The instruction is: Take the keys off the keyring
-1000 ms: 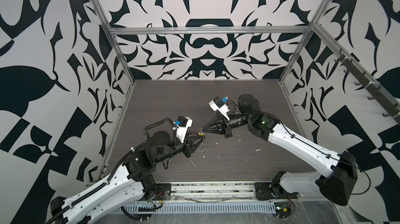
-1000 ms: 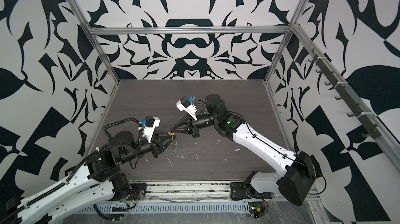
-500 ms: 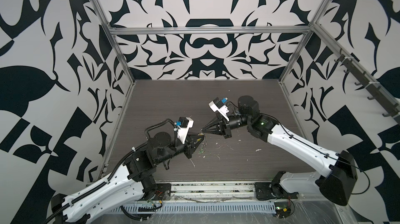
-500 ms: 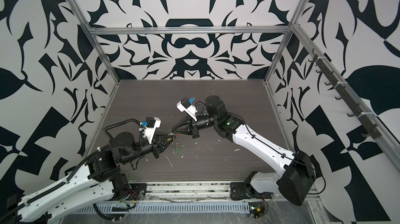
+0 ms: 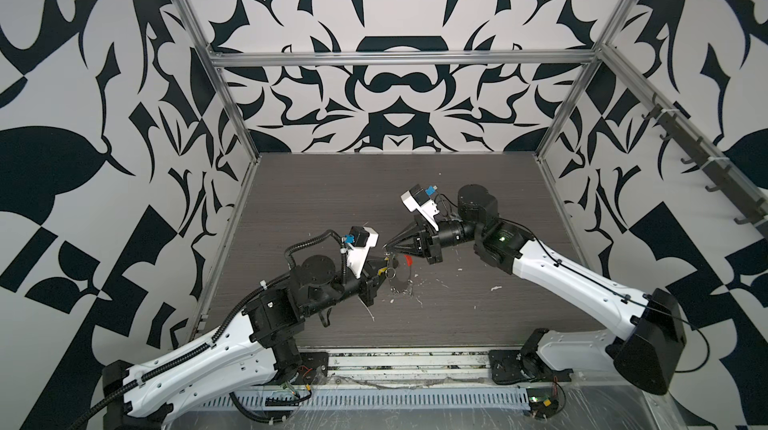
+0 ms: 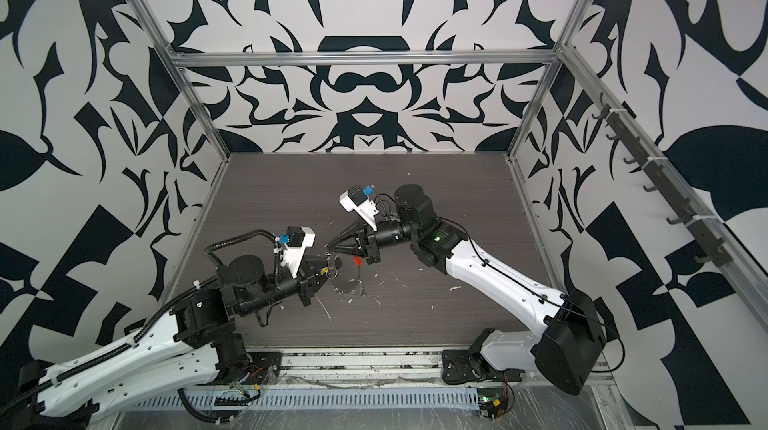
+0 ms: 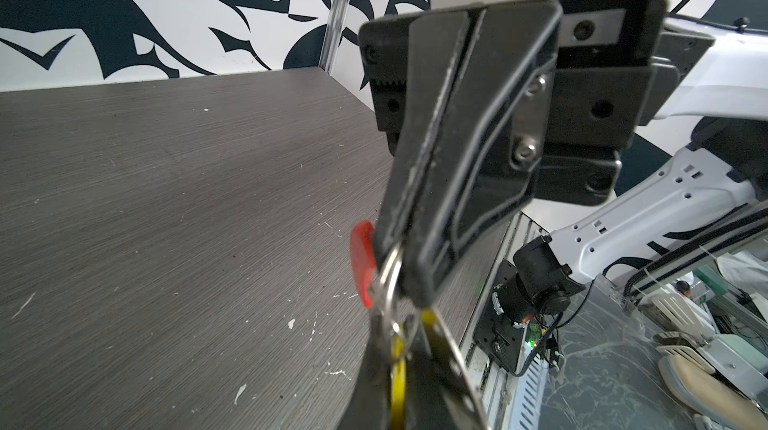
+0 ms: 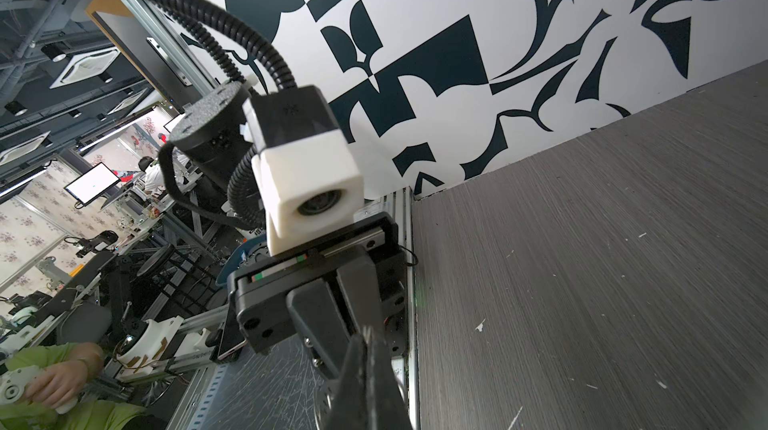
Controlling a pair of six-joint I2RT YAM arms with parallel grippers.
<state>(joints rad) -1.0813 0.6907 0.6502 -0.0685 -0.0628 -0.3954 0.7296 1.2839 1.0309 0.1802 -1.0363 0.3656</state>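
Compared with one second ago, the left pincer (image 5: 384, 271) has closed: its jaws stood apart then and now they are pressed on the yellow tag (image 7: 398, 370), which shows as a thin yellow strip between the two fingers in the left wrist view. The two arms are almost in the same places as before. The right pincer (image 5: 389, 246) is unchanged, its fingers tight together on the keyring (image 5: 408, 260), and it pinches the wire just beside the red sleeve (image 7: 362, 266). The sleeve hangs at the side of this pincer's tip, and a silver split ring (image 7: 390, 282) hangs under the tip and leads down to the yellow tag. The two pincer tips are very near each other, the right one just behind the left one. All this is over the middle of the counter (image 5: 457, 199), a little nearer to its front edge. I cannot find the green tag with certainty.
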